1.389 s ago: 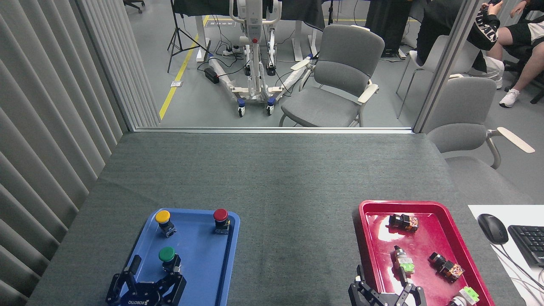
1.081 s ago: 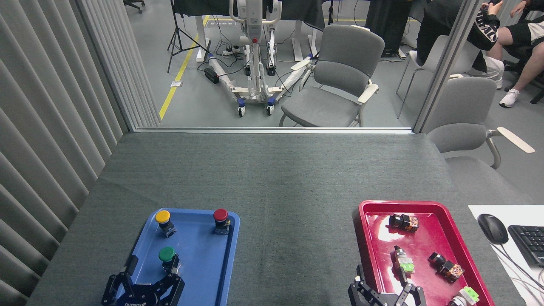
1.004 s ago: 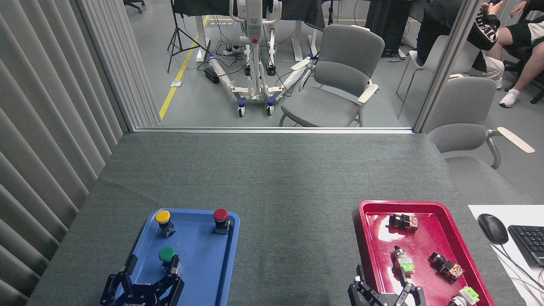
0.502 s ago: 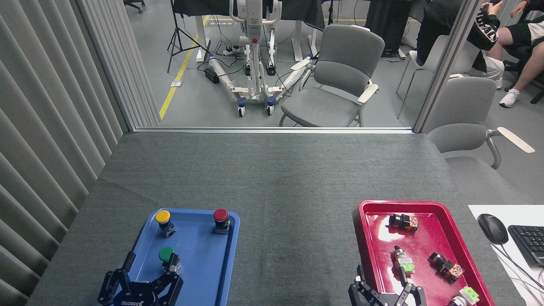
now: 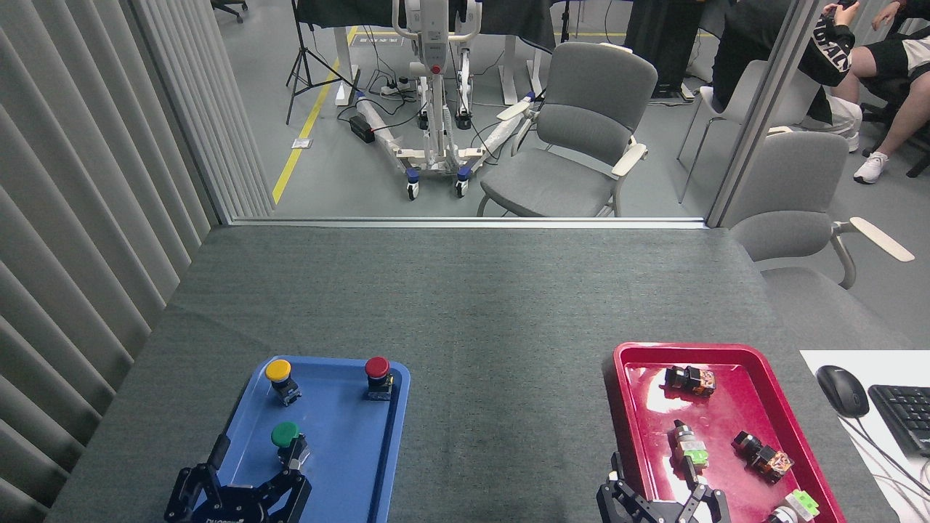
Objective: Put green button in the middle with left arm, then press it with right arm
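The green button (image 5: 286, 438) stands upright in the blue tray (image 5: 341, 450), in its near left part. My left gripper (image 5: 251, 465) is open at the bottom edge of the view, just short of the button, with one finger to the button's left and the other below its right side; neither touches it. My right gripper (image 5: 657, 483) is open at the bottom edge, over the near left corner of the red tray (image 5: 726, 357). The middle (image 5: 501, 392) is bare grey cloth between the two trays.
A yellow button (image 5: 279, 377) and a red button (image 5: 377, 373) stand at the far end of the blue tray. Several small switch parts lie in the red tray. A mouse (image 5: 841, 389) and keyboard (image 5: 904, 414) sit at the right. A slatted wall runs along the left.
My left gripper has drawn back toward the bottom edge and slightly left, away from the green button. The right gripper and all buttons have stayed put.
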